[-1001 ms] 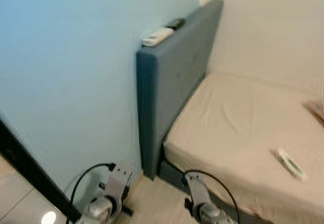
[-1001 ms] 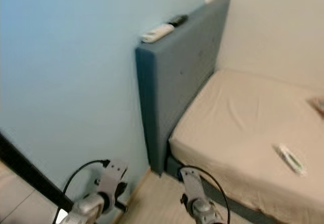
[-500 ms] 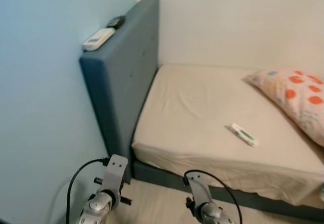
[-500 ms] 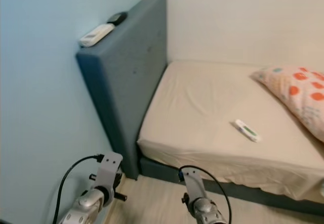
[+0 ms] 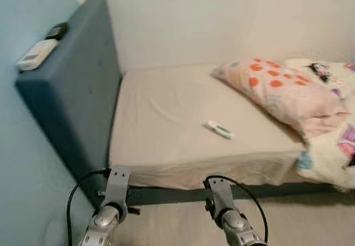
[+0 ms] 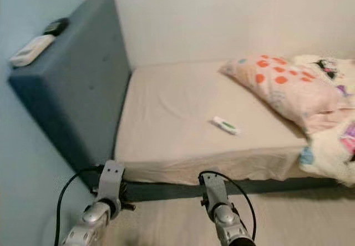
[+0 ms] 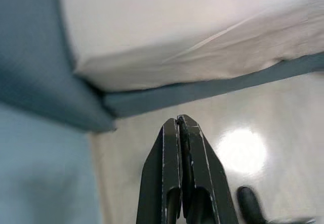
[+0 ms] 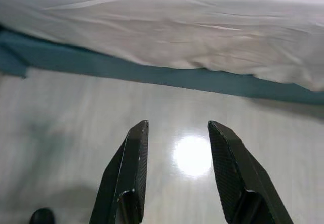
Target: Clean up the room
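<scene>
In the left eye view a bed (image 5: 166, 146) is seen, covered by a smooth beige sheet with faint creases; its padded headboard (image 5: 72, 107), upholstered in dull blue fabric, stands against a pale blue wall (image 5: 22, 201); on the headboard's flat top a white oblong remote (image 5: 36, 54) lies, with a small dark object (image 5: 57, 31) just beyond it, too small to be identified; a slim white object with a green patch (image 5: 220, 129) is seen lying flat near the middle of the sheet, well apart from the soft pillow (image 5: 277, 90) patterned with orange dots; a plush printed blanket (image 5: 333, 157) is bunched at the bed's right edge and hangs over it; the two silver arms are held low before the bed frame, a black cable looping from each. In the right eye view the same scene is shown, with the pale glossy floor (image 6: 288, 218) below the bed. In the left wrist view the left pincer (image 7: 178, 128) is shown clenched, its tapered black fingers pressed together over the shiny floor beside the blue bed base. In the right wrist view the right pincer (image 8: 177, 133) is shown released, its fingers spread apart above a bright reflection on the floor, the rumpled sheet edge ahead.
</scene>
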Robot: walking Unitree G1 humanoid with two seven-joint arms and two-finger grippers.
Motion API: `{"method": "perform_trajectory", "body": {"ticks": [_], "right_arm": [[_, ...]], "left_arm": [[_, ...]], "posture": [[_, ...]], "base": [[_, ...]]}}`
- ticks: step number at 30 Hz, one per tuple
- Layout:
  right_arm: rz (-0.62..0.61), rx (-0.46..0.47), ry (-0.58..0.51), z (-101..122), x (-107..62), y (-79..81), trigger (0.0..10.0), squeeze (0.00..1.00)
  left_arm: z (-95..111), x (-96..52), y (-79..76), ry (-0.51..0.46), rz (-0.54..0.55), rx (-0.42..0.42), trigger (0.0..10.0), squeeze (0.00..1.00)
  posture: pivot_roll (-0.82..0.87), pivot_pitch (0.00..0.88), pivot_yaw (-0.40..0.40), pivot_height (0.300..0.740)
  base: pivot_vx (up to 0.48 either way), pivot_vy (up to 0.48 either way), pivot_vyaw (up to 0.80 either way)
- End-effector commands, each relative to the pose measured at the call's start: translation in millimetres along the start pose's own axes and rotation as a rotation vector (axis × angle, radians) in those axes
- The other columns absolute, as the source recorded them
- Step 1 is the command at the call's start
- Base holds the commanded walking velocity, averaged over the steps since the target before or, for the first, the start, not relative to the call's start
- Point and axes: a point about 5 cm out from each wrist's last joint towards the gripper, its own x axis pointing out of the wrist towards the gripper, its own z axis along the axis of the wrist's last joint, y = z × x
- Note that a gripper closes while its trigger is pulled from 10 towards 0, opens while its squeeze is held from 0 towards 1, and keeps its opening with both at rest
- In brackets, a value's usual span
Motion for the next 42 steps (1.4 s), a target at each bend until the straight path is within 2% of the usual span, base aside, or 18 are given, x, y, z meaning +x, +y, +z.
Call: {"method": "perform_trajectory", "body": {"ticks": [1,6,20,27,33,34,42], "right_arm": [[0.010,0.015,-0.010,-0.2,-0.6,4.7,10.0,0.00],[0.046,-0.020,-0.030,1.2,-1.1,9.9,10.0,0.00],[0.059,-0.019,-0.033,0.8,-1.2,11.5,10.0,0.00],[0.062,-0.025,-0.034,0.2,-1.5,11.7,10.0,0.00],[0.065,-0.028,-0.033,-0.7,-1.8,12.0,10.0,0.00],[0.066,-0.029,-0.033,-1.1,-1.9,12.0,10.0,0.00],[0.068,-0.029,-0.029,-1.2,-1.8,12.1,10.0,0.00]], "left_arm": [[-7.2,-3.1,6.0,0.018,0.027,-0.017,10.0,0.00],[-5.5,-3.0,9.4,0.006,0.056,-0.020,10.0,0.00],[-1.6,-4.3,13.7,-0.029,0.085,-0.018,10.0,0.00],[-0.3,-3.9,10.9,-0.038,0.073,-0.016,10.0,0.00],[1.7,-4.6,6.2,-0.059,0.042,-0.062,10.0,0.00],[4.4,-4.8,2.8,-0.077,0.012,-0.057,10.0,0.00],[6.3,-4.8,-1.2,-0.089,-0.023,-0.036,10.0,0.00]], "posture": [[0.05,0.076,-0.003,0.740],[0.05,0.075,-0.002,0.740],[0.04,0.059,-0.006,0.740],[0.04,0.055,-0.006,0.740],[0.04,0.051,-0.006,0.740],[0.04,0.050,-0.006,0.740],[0.04,0.052,-0.006,0.740]], "base": [[0.000,0.000,-0.63],[0.000,0.000,-0.09],[0.000,0.000,0.00],[0.000,0.000,0.00],[0.000,0.000,0.00],[0.000,0.000,0.00],[0.000,0.000,0.00]]}}
